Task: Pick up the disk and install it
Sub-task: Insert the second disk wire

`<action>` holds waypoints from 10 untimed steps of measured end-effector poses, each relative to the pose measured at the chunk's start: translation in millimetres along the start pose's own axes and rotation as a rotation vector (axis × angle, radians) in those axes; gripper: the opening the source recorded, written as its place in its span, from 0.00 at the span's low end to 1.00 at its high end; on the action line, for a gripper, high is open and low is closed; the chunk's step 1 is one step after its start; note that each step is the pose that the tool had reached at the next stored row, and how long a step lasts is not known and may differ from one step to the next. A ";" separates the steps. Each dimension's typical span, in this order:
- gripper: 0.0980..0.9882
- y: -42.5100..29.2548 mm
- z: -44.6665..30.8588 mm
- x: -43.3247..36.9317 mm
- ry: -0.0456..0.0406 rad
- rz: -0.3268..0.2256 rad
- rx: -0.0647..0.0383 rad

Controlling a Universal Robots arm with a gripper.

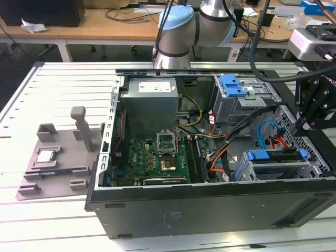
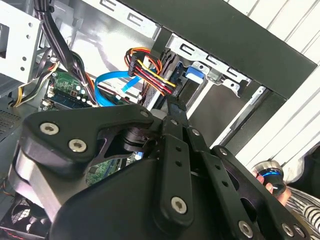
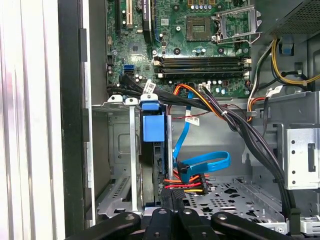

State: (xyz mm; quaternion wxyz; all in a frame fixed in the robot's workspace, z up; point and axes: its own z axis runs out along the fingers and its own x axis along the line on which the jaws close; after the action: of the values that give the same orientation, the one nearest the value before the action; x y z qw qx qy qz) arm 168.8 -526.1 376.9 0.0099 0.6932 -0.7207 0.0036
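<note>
Step in hand, by my read: the install end of the job, not the pick. The flat silver hard disk with blue plastic rails point(image 1: 273, 169) already sits in the lower grey metal drive bay point(image 1: 315, 157) of the open black computer case point(image 1: 210, 210), at the exterior view's right. In the first wrist view it stands on edge in its slot point(image 3: 151, 165), blue tab facing the camera.

The black gripper point(image 1: 299, 128) hangs just above that bay. In both wrist views its fingers point(image 3: 171, 196) are pressed together w/ nothing between them point(image 2: 173, 103), so closed and empty.

A red-yellow-orange power cable bundle point(image 3: 186, 186) and a flat blue data cable point(image 3: 210, 162) lie right by the disk's end, approx. under the tips. Can't tell if they're plugged in, or if the disk is fully seated.

Any further move calls for care around those cables, and a straight line along the slot, no side load.
</note>
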 end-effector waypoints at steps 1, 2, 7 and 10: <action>0.00 0.0 0.0 0.0 -0.0001 0.000 0.000; 0.00 0.0 0.0 0.0 0.0000 0.000 0.000; 0.22 0.0 -0.1 0.0 0.0000 0.000 0.000; 0.30 1.5 0.1 -6.4 0.0002 0.000 0.000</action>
State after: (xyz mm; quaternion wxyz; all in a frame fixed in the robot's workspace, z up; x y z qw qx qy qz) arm 167.5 -519.7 376.7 0.0099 0.6933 -0.7206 0.0036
